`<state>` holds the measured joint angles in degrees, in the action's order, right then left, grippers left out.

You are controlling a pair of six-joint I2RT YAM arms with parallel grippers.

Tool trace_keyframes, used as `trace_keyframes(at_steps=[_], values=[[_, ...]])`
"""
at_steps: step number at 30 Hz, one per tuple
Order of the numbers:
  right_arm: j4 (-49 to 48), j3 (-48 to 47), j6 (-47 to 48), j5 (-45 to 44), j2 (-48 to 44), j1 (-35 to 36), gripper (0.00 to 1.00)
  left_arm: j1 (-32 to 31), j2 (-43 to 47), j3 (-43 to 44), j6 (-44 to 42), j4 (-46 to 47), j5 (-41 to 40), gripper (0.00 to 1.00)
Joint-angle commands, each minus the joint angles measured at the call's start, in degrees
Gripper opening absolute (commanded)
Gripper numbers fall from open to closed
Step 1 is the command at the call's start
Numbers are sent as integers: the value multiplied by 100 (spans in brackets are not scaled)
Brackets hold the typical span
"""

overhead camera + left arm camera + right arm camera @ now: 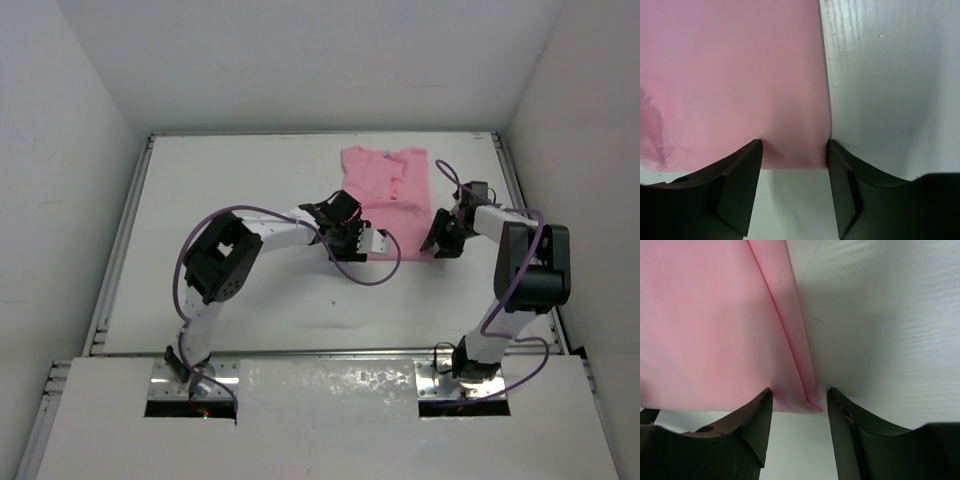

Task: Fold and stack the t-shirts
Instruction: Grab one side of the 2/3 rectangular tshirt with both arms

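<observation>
- As seen from above, pink t-shirt flat on the table, far and right of centre; left gripper and right gripper at its near edge.
- Left wrist: fingers spread, cloth corner between them.
- Right wrist: fingers likewise apart, straddling a hemmed corner.

White-black arms, purple cables, black claws.

text=none legible | labels/brands=none legible | numbers/signs=none legible | t-shirt=plain pink cloth, no print or tag readable in any view
</observation>
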<state>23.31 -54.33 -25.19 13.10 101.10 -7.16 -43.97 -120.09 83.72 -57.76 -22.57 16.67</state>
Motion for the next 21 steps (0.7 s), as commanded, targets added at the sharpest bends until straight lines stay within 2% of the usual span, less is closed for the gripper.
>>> trace_keyframes(at_steps=[1, 4, 6, 8, 9, 12, 13, 15, 16, 17, 18, 21], values=[[-415, 80, -126, -27, 77, -84, 48, -42, 179, -145, -25, 393, -330, 52], [-485, 141, -127, 34, 120, -84, 45, -42, 153, -198, -51, 464, -445, 50], [-538, 168, -153, 139, 156, -84, 36, -42, 144, -233, -104, 429, -471, 48], [-643, 212, -214, 227, 164, -84, 28, -42, 135, -304, -148, 437, -524, 36], [-678, 221, -240, 367, 173, -84, 27, -42, 127, -321, -131, 490, -550, 25], [-705, 247, -258, 526, 182, -84, 31, -42, 126, -348, -17, 604, -585, 11], [-696, 256, -258, 587, 182, -84, 32, -42, 118, -348, 45, 648, -577, 3], [-670, 291, -215, 588, 173, -84, 31, -42, 109, -339, 106, 736, -594, 0], [-679, 317, -188, 606, 165, -84, 26, -42, 109, -313, 142, 754, -594, 0], [-687, 352, -162, 623, 173, -84, 17, -42, 109, -295, 159, 762, -603, 0], [-687, 352, -144, 649, 173, -84, 2, -42, 109, -286, 177, 763, -621, 0], [-504, 309, 22, 650, 156, -84, 0, -33, 153, -181, 256, 579, -691, 0]])
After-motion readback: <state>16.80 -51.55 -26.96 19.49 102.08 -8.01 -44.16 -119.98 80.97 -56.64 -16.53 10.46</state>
